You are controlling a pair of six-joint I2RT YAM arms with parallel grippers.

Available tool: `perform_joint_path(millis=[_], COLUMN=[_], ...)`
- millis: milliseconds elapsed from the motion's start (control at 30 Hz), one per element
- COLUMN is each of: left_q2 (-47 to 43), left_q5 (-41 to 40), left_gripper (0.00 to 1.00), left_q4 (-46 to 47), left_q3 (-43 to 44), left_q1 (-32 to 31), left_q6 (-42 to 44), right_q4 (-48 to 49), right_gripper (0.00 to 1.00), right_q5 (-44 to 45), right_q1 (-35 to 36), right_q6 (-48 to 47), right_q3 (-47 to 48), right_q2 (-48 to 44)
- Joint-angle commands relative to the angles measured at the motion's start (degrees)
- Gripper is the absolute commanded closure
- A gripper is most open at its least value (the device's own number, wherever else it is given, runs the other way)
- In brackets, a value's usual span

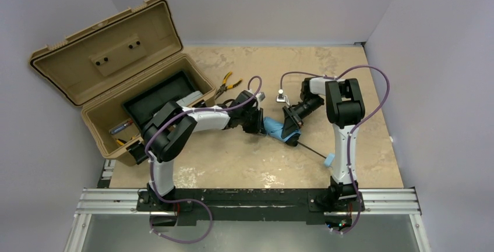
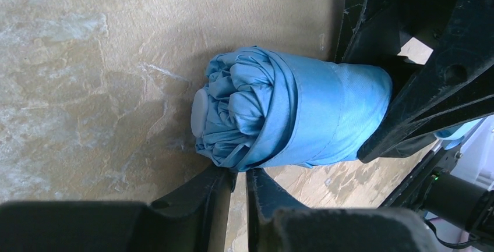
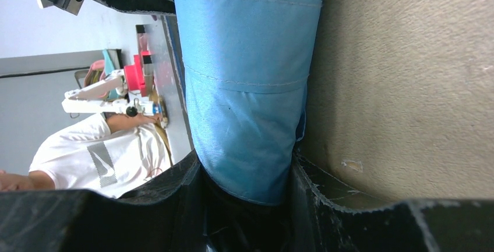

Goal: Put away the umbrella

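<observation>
The umbrella (image 1: 272, 128) is a rolled sky-blue bundle lying on the tan table between my two grippers. Its thin black shaft (image 1: 309, 148) runs out toward the near right and ends at the small blue handle (image 1: 330, 159). My right gripper (image 1: 289, 128) is shut on the bundle's right end, with blue fabric (image 3: 244, 89) filling the space between the jaws of that gripper (image 3: 244, 162). My left gripper (image 1: 256, 125) is at the folded left end (image 2: 233, 112). Its jaws (image 2: 240, 173) are nearly together, their tips at the fabric's lower edge with nothing between them.
An open tan toolbox (image 1: 116, 77) with a black tray (image 1: 157, 96) stands at the far left. Yellow-handled pliers (image 1: 227, 83) lie beside it. A person in a white shirt (image 3: 99, 153) shows beyond the table in the right wrist view.
</observation>
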Motion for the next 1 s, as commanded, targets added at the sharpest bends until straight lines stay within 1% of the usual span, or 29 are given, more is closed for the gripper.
perform_joint_path(millis=[0,67,133,300,400,467,500,633,800,900,933,967], left_q2=[7.21,7.03,6.74,6.72,6.77,6.43,6.04,2.0,-3.68,-4.6,-4.76,-4.95], left_q5=[-13.36,-14.13,-14.9,-18.22,-18.66,-17.01,-16.54,-16.71,-18.48,-18.15,-17.86,-17.63], left_gripper=[0.82,0.78,0.76,0.75,0.75,0.74,0.73,0.71,0.66,0.66,0.66,0.67], left_q4=[-4.75,-3.07,-1.23,1.76,3.15,6.87,6.92,5.97,4.23,1.81,1.75,1.83], left_q3=[-5.95,-6.69,-7.24,-8.34,-9.05,-9.89,-10.12,-13.39,-16.74,-16.62,-16.49,-16.59], left_q1=[0.33,0.32,0.33,0.38,0.29,0.24,0.12,0.05,0.1,0.15,0.12,0.12], left_q6=[-1.53,-3.55,-5.03,-8.57,-9.58,-8.53,-7.59,-4.12,-1.29,-0.24,0.03,0.19], right_q4=[10.67,10.67,10.67,10.59,10.66,10.67,10.66,10.67,10.67,10.67,10.67,10.67], right_gripper=[0.94,0.94,0.94,0.94,0.94,0.94,0.94,0.94,0.94,0.94,0.94,0.94], right_q5=[17.82,17.49,17.35,16.7,16.42,16.51,16.58,16.84,16.88,17.07,17.07,17.16], right_q1=[1.61,1.59,1.63,1.64,1.59,1.44,1.39,1.11,1.02,1.0,1.01,1.02], right_q6=[-6.64,-6.76,-6.82,-6.82,-6.85,-6.96,-6.96,-7.0,-7.0,-6.82,-3.04,-6.34], right_q3=[-3.34,-3.45,-3.49,-3.75,-3.8,-3.76,-3.75,-3.75,-3.45,-3.23,-3.15,-3.11], right_q2=[4.98,5.15,5.18,5.18,5.35,5.51,5.53,5.44,5.36,5.2,5.18,5.19])
